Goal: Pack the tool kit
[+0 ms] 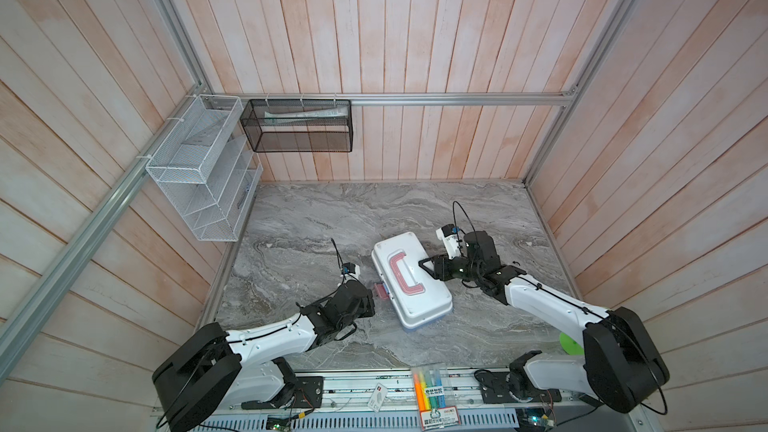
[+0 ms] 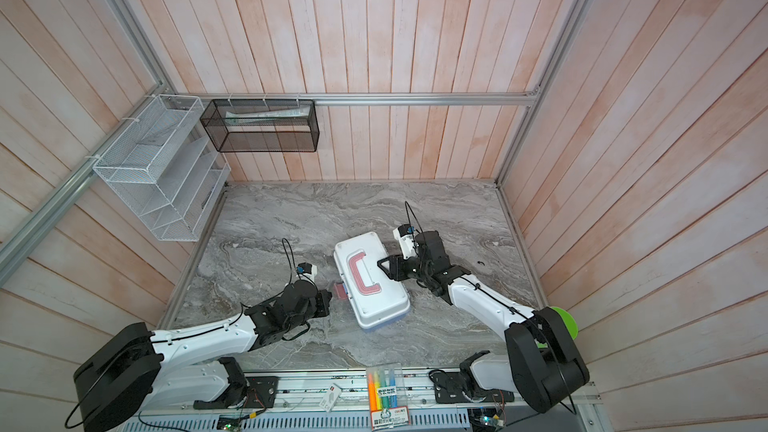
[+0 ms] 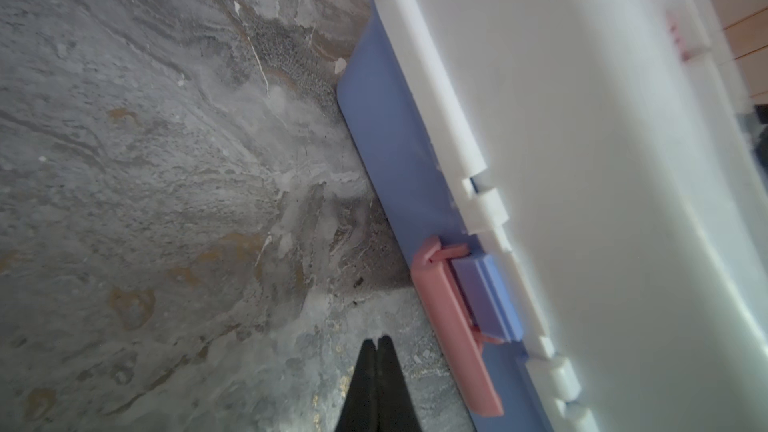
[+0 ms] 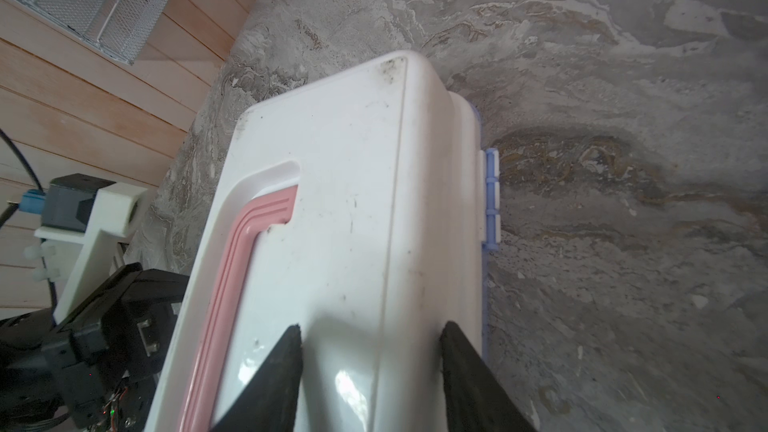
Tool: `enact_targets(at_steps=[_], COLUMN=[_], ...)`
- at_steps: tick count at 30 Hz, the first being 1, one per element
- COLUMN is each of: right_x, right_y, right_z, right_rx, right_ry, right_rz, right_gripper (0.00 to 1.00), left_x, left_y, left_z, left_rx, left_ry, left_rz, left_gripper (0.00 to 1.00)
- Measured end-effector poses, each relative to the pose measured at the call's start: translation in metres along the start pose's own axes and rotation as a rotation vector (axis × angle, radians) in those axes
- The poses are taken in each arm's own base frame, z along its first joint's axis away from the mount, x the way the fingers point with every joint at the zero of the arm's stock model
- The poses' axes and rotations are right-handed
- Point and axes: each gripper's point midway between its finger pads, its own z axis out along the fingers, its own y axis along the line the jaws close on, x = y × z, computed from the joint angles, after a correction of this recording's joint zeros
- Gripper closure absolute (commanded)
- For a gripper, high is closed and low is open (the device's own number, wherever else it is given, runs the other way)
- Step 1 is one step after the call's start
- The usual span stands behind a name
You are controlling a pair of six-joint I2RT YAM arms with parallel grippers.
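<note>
Highlighter pack [image 1: 432, 392] at front rail; tool kit [image 1: 409, 280] shut, mid-way across the table [image 1: 332, 218].

The tool kit is seen lying between the two arms, white lid [image 4: 353, 201] closed down on blue base [image 3: 395, 160], pink handle [image 4: 230, 284] folded flat. Its pink latch [image 3: 453, 326] is noted standing out from the base on the side facing the left pincer [image 3: 377, 351], whose fingers are pressed together, empty, near the latch but apart from it. The right pincer [image 4: 372, 328] is held spread over the lid towards the long edge opposite the latch, nothing pinched; contact of its tips with the lid appears likely but cannot be confirmed.
</note>
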Motion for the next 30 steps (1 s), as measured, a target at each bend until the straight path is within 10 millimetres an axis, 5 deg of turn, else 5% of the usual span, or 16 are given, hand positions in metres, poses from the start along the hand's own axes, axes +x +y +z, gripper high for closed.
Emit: enact_targets(at_steps=[30], right_x=[0.0], right_y=[0.0], right_z=[0.0], right_rx=[-0.001], right_ry=[-0.002], right_rz=[0.0], right_gripper=[0.5], left_x=[-0.019], left_y=[-0.041], left_z=[-0.003], left_rx=[0.172], left_ry=[-0.054], left_rz=[0.052], left_gripper=[1.0])
